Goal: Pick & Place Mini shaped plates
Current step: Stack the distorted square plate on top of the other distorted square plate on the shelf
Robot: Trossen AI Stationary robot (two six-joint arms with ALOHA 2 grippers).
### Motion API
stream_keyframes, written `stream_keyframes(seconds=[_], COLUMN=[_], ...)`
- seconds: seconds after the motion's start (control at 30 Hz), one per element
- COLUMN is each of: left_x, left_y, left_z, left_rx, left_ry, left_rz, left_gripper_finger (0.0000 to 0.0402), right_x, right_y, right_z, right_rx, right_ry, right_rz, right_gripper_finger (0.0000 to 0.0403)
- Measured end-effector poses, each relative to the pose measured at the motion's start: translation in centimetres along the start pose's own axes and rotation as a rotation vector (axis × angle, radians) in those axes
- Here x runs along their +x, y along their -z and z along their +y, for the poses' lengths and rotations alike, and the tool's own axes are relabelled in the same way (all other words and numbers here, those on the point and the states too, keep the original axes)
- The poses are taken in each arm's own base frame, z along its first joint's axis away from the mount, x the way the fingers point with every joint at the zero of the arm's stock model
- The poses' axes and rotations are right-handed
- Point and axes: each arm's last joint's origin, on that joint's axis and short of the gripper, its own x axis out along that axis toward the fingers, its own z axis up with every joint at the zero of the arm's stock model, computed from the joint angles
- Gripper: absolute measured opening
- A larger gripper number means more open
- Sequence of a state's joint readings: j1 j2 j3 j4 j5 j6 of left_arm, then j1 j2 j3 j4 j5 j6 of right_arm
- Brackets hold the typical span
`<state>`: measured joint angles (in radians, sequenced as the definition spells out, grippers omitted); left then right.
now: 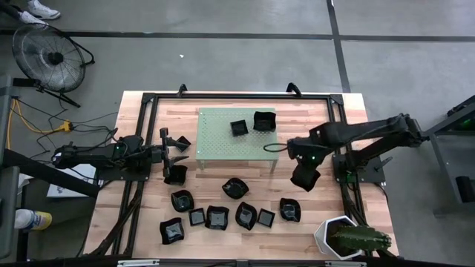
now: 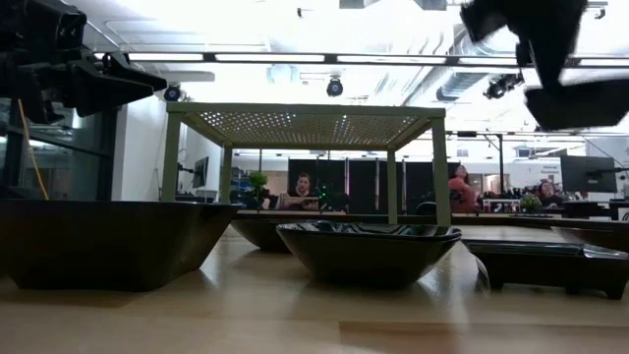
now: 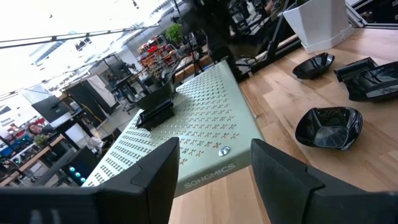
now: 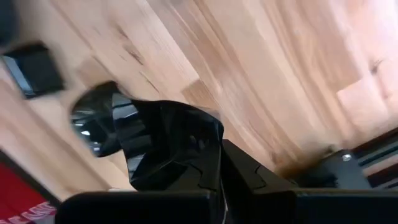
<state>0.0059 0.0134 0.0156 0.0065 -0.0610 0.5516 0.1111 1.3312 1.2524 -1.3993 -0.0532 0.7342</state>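
Note:
Several glossy black mini plates (image 1: pixel 217 217) rest on their bases on the near half of the wooden table. Two more (image 1: pixel 238 127) (image 1: pixel 264 120) sit on top of the green perforated shelf (image 1: pixel 223 144). My right gripper (image 1: pixel 304 172) hovers over the table to the right of the shelf, shut on one black plate (image 4: pixel 168 143). My left gripper (image 1: pixel 178 148) (image 3: pixel 214 180) stands open at the shelf's left end and points toward it. A plate (image 1: pixel 176 174) lies just near of it, untouched. My right gripper holds the black plate by one side of its raised rim (image 4: pixel 211 146), which sits between the two dark, shut fingers. The fingers come from above, pointing down. The plate is lifted clear of the table and hangs tilted.
A white hexagonal pot with a cactus (image 1: pixel 341 236) stands at the near right corner. A black frame (image 1: pixel 148 100) runs along the table edges. Bare wood lies between the shelf and the right arm. People sit in the room beyond (image 2: pixel 305 192).

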Motion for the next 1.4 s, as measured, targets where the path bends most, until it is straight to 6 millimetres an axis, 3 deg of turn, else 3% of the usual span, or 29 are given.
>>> stream_keyframes(seconds=[0.27, 0.53, 1.0, 1.17, 1.4], left_x=[0.0, 0.0, 0.0, 0.0, 0.0], left_y=[0.0, 0.0, 0.0, 0.0, 0.0], left_z=[0.0, 0.0, 0.0, 0.0, 0.0], left_rx=[0.0, 0.0, 0.0, 0.0, 0.0], left_ry=[0.0, 0.0, 0.0, 0.0, 0.0], left_rz=[0.0, 0.0, 0.0, 0.0, 0.0], left_gripper_finger=[0.0193, 0.0193, 0.0193, 0.0193, 0.0193], right_x=[-6.7, -10.1, -11.2, -9.9, -7.4], right_y=[-1.2, -3.7, -9.6, -11.9, -15.2], right_z=[-0.1, -2.5, -6.8, -8.6, -9.5], right_rx=[0.01, 0.075, 0.141, 0.221, 0.298], right_ry=[-0.071, -0.203, -0.43, -0.444, -0.492], right_rz=[-0.244, -0.382, -0.596, -0.557, -0.483], right_gripper_finger=[0.0, 0.0, 0.0, 0.0, 0.0])
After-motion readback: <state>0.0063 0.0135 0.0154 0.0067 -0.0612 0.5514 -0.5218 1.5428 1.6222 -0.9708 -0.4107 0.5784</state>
